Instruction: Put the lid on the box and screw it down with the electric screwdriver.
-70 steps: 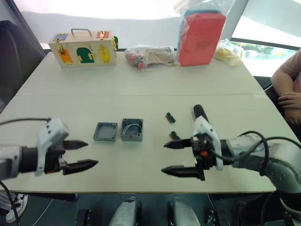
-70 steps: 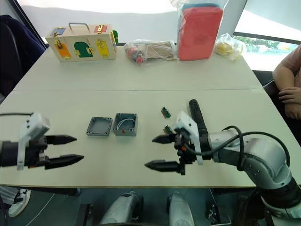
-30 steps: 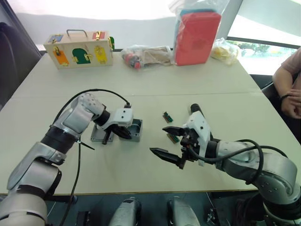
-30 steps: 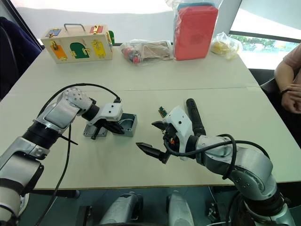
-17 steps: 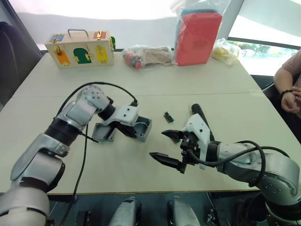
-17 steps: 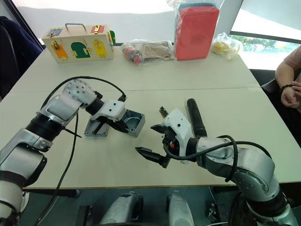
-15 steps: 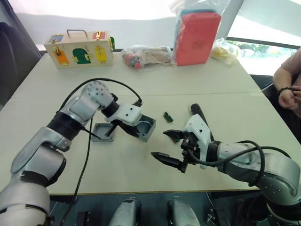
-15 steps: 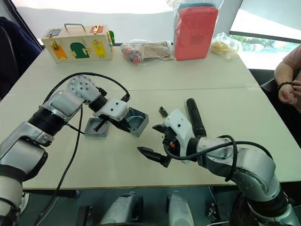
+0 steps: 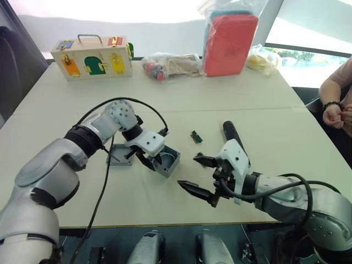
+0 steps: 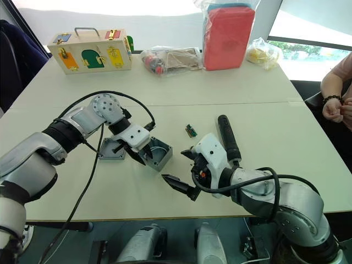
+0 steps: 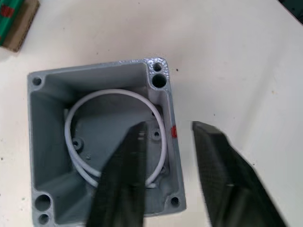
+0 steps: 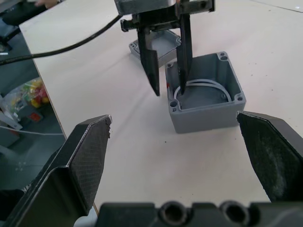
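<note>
Box (image 10: 153, 153) repositioning looks like the step in hand: the left gripper (image 10: 138, 155) straddles 1 wall of the box, with 1 finger inside near the white wire (image 11: 113, 137) and 1 finger outside beside the red mark (image 11: 173, 132). In the left wrist view a gap shows between the outer finger and the wall, so the claw seems part open and not clamping. The lid (image 10: 114, 148) lies on the table (image 10: 264, 88) just beside the box. The electric screwdriver (image 10: 227, 137) lies near the right gripper (image 10: 181, 168), whose fingers are spread wide and hold nothing.

To do this well, I think the left claw should close on the wall only, without pinching the wire, and keep the box flat. After that the lid can be set on it squarely, so the 4 corner holes meet.
</note>
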Available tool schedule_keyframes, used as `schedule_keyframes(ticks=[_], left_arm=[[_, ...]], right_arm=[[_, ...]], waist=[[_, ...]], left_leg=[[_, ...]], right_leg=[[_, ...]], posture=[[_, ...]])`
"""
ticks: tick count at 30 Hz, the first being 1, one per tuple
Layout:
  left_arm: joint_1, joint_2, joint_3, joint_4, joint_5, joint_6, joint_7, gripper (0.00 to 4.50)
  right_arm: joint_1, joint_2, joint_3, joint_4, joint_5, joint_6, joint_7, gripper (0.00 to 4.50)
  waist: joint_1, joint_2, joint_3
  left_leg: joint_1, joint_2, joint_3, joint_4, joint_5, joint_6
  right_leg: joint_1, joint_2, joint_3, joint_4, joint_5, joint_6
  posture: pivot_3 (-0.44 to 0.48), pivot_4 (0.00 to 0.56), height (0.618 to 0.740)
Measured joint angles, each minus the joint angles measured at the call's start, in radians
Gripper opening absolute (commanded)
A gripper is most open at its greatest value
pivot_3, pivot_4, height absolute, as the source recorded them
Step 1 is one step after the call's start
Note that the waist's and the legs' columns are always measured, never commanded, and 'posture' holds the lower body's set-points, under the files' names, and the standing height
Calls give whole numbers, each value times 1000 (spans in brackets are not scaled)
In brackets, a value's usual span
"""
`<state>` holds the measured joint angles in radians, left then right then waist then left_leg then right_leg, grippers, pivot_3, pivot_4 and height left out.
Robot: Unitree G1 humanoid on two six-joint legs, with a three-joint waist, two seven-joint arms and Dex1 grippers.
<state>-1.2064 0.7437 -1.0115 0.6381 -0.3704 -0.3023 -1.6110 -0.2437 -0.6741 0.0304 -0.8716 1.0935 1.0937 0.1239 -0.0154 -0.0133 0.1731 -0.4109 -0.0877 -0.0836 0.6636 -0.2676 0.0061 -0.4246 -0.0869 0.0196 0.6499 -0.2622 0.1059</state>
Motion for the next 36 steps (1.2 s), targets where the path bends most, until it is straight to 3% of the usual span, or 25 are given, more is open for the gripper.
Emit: schedule_keyframes(ticks=[5,7,10,12,15,18,22,26,36], left_arm=[[-85,173,17,-143,-113,158,0,2178],[-97,277,75,-218,-162,275,0,2178],[-101,391,208,-302,-116,610,46,2178],[-44,419,305,-362,-75,802,169,2178],[75,388,428,-459,-69,1100,372,2178],[162,284,552,-546,-66,1474,618,2178],[245,242,675,-638,-61,1709,772,2178],[285,152,795,-650,-36,1868,900,2178],[363,148,805,-635,-31,1904,999,2178]], right_arm=[[-45,-28,-10,6,63,-2,26,4500],[-107,-47,-21,21,101,-13,71,4500],[-230,-67,-1,61,68,-42,167,4500],[-293,-82,58,86,-19,-78,241,4500],[-350,-95,185,111,-182,-146,335,4500],[-388,-97,348,153,-375,-238,427,4500],[-387,-57,408,203,-494,-309,483,4500],[-383,2,438,218,-566,-343,499,4500],[-356,51,437,219,-626,-328,512,4500]], waist=[[-3,0,0],[-12,0,0],[-22,1,0],[-21,1,0],[-20,1,0],[-20,-1,0],[-26,-2,0],[-20,-2,0],[5,-2,-1]], left_leg=[[0,0,0,0,-1,1],[0,0,0,0,-1,2],[1,0,0,0,-2,3],[2,-1,-1,2,-3,5],[1,-2,-1,3,-3,5],[1,-3,-1,4,-3,4],[0,-2,-1,3,1,-3],[1,-2,-1,2,1,-3],[1,-4,-1,2,3,-7]], right_leg=[[0,0,0,0,-1,2],[0,1,1,0,-1,2],[1,2,1,2,-3,5],[2,2,1,4,-5,7],[1,0,1,6,-5,8],[0,0,1,8,-6,9],[-3,-1,3,13,-6,9],[-5,-1,3,14,-6,9],[-4,-3,4,13,-6,8]], posture=[[0,150,740],[0,150,740],[0,150,740],[0,150,740],[0,150,740],[0,150,740],[0,150,740],[0,150,740],[0,150,740]])
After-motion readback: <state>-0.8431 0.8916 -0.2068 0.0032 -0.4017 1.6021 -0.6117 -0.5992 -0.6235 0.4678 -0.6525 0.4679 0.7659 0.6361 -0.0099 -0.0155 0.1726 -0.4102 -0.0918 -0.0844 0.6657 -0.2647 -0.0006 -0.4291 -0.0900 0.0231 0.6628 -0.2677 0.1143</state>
